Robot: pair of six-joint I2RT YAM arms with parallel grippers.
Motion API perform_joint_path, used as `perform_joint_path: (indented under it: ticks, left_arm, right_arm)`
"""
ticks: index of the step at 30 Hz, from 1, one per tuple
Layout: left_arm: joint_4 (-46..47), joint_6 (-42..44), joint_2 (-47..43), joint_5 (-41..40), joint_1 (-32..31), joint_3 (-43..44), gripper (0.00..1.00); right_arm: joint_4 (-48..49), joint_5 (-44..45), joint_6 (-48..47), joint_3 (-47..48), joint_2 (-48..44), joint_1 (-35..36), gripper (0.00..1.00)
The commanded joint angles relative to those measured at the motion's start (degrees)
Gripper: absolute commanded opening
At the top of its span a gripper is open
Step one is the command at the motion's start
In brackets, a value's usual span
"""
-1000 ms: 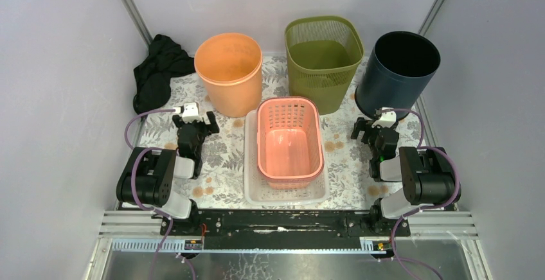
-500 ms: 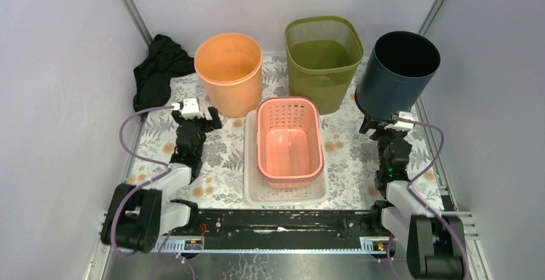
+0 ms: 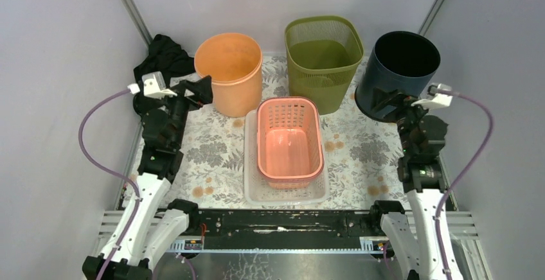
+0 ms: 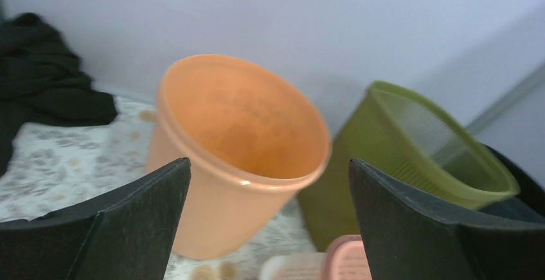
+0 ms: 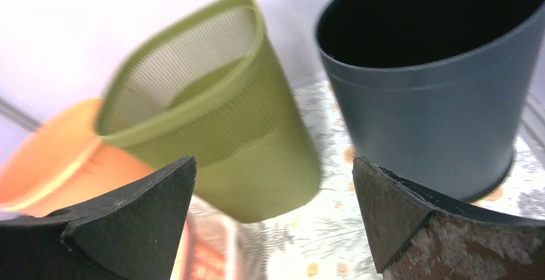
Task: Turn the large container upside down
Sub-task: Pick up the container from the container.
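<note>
Table, floral cover: dark bin at the far right corner (by judgement the large container), green mesh bin and orange bucket along the far edge, all mouth-up. Both arms have lifted off the near edge and stretched toward the far edge, left gripper spread wide before the orange bucket, right gripper spread wide just beside the dark bin, neither holding anything; approach only, no turning begun. The top view alone gives the whole pink basket at centre; the wrist views give the bins' outer walls.

Orange bucket, olive bin, navy bin, pink basket sit on floral cloth.
</note>
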Motion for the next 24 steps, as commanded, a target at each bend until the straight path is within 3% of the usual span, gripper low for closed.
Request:
perform_joint_path:
  ticks: [1, 4, 8, 10, 16, 24]
  left_arm:
    - [-17.17, -6.22, 3.04, 13.26, -0.42, 14.61, 1.0]
    - [-26.6, -4.47, 3.75, 17.87, -0.39, 23.05, 1.0]
    - [-36.95, -14.2, 0.62, 10.47, -0.42, 25.75, 1.0]
    - [-32.79, -13.54, -1.12, 20.01, -0.42, 23.68, 1.0]
    - [-40.46, -19.25, 0.3, 30.74, -0.42, 21.91, 1.0]
    - [-46.31, -20.51, -3.62, 28.12, -0.66, 11.86, 1.0]
  right_arm:
    - [-16.36, -9.01, 9.81, 12.86, 1.36, 0.21, 0.99]
    - [-21.22, -15.91, 9.38, 18.91, 4.35, 0.17, 0.99]
    - [-37.8, -13.48, 10.46, 28.07, 9.85, 0.16, 0.99]
    - [-40.18, -22.25, 8.28, 28.79, 11.23, 0.18, 0.99]
    - [-44.8, -36.8, 5.68, 19.17, 12.01, 0.17, 0.99]
    - [-45.07, -35.35, 6.36, 6.63, 8.04, 0.24, 1.0]
